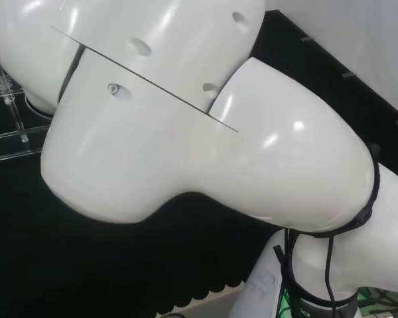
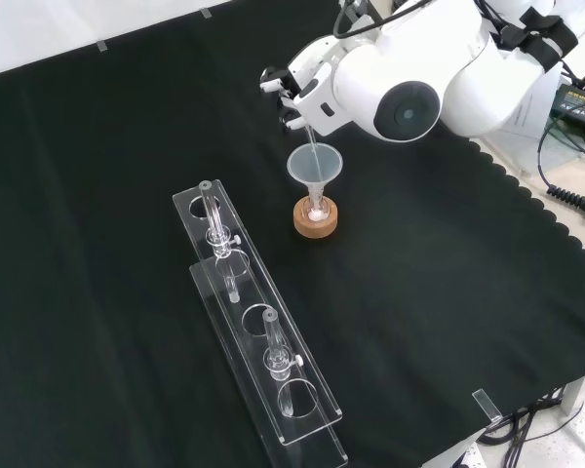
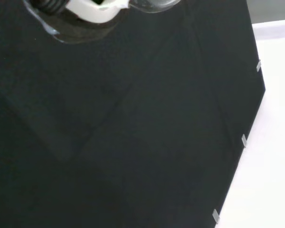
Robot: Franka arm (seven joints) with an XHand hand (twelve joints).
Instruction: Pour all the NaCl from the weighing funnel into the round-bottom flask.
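Hovering above and slightly to the upper left of the flask in the front view, the black and white robot hand [image 2: 294,96] holds a thin clear glass weighing funnel [image 2: 310,136] whose long stem slants down and to the right into the wide mouth of a clear cone-shaped filling funnel [image 2: 315,166]. That cone sits in the neck of the small clear round-bottom flask [image 2: 316,206], which rests upright on a round cork ring stand [image 2: 316,220] on the black cloth tabletop [image 2: 97,244]. The fingers [image 2: 291,83] appear curled around the upper end of the weighing funnel, though the arm's large white link with a grey cap [image 2: 406,109] hides most of the palm. The relation that matters is the stem's line: its lower tip lies inside the cone's rim, near the centre, so the salt should fall into the flask if the tilt keeps that axis aimed inward. A pale glint shows in the flask bulb, but whether it is salt cannot be told. Lower left of the stand, well apart, two long clear acrylic racks [image 2: 258,331] carry small glass pieces. Open cloth surrounds the flask on the other sides, leaving room to steepen the tilt; the risk is nudging the cone's rim.
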